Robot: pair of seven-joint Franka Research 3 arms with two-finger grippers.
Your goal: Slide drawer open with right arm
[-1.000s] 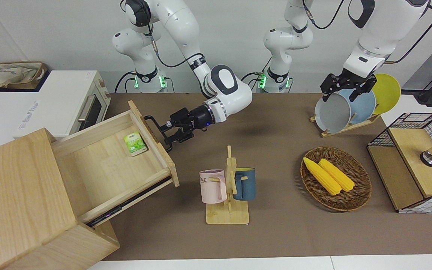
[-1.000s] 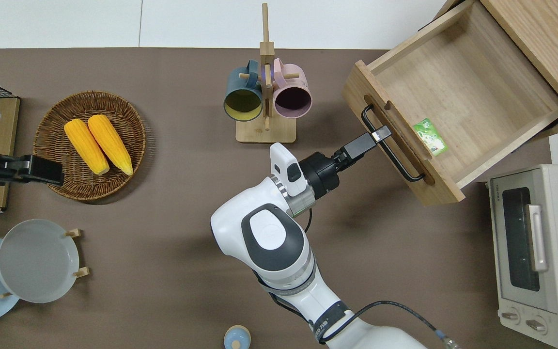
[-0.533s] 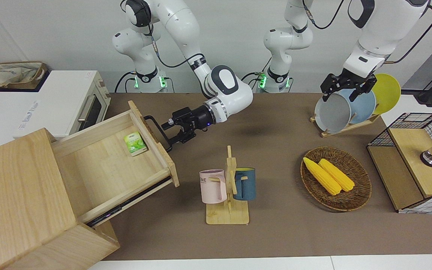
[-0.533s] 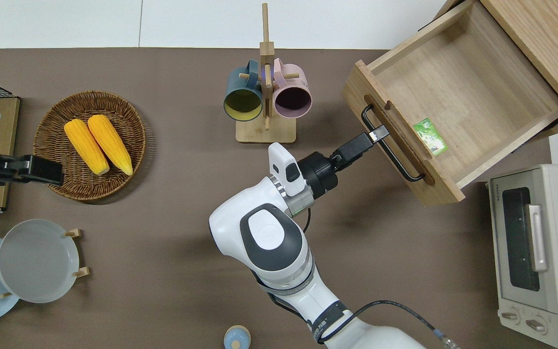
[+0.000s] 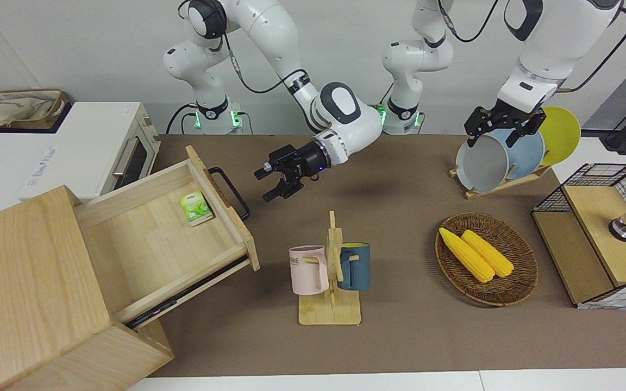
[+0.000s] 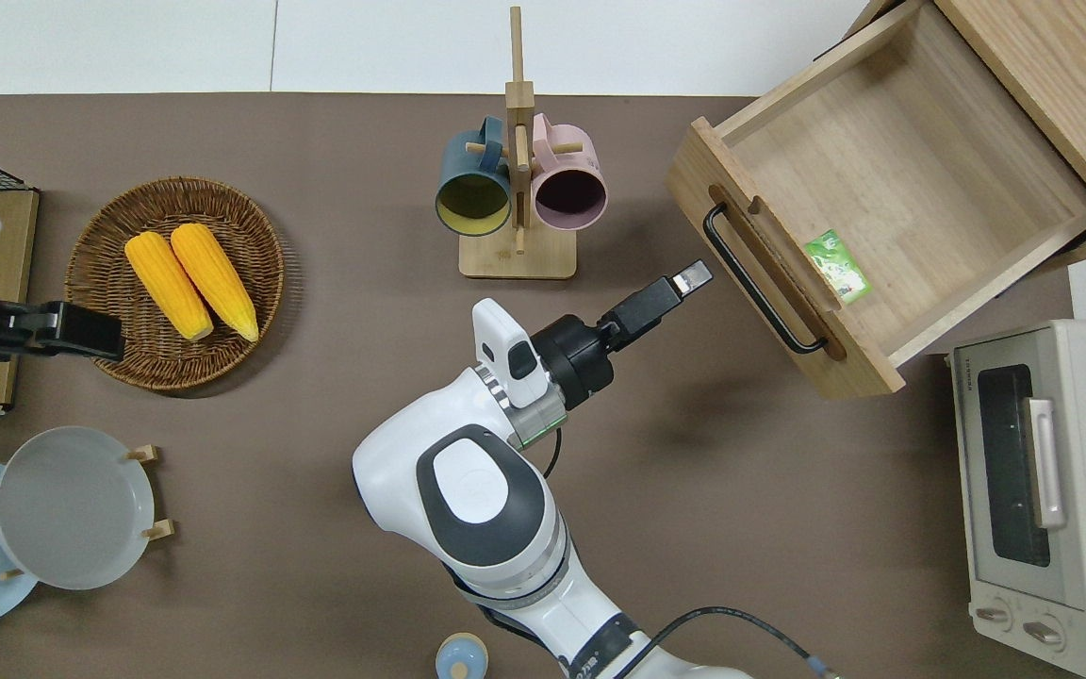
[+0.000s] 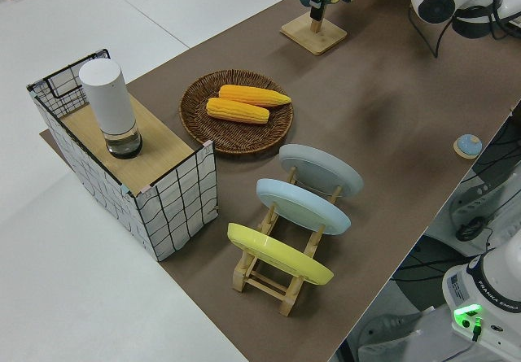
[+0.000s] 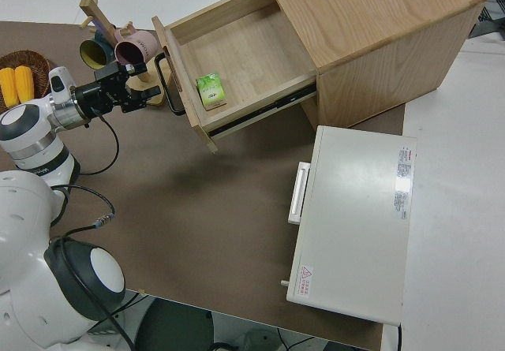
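The wide, shallow light-oak drawer (image 6: 892, 179) stands pulled out of its big oak box (image 5: 25, 282) at the right arm's end of the desk (image 6: 317, 396), its black loop handle (image 6: 752, 281) facing the right gripper (image 6: 691, 277), whose fingers are spread and empty just clear of it, while the left arm is parked.

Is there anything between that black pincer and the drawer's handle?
Nothing: the overhead view shows only bare brown table between the right pincer and the black loop handle of the open drawer.
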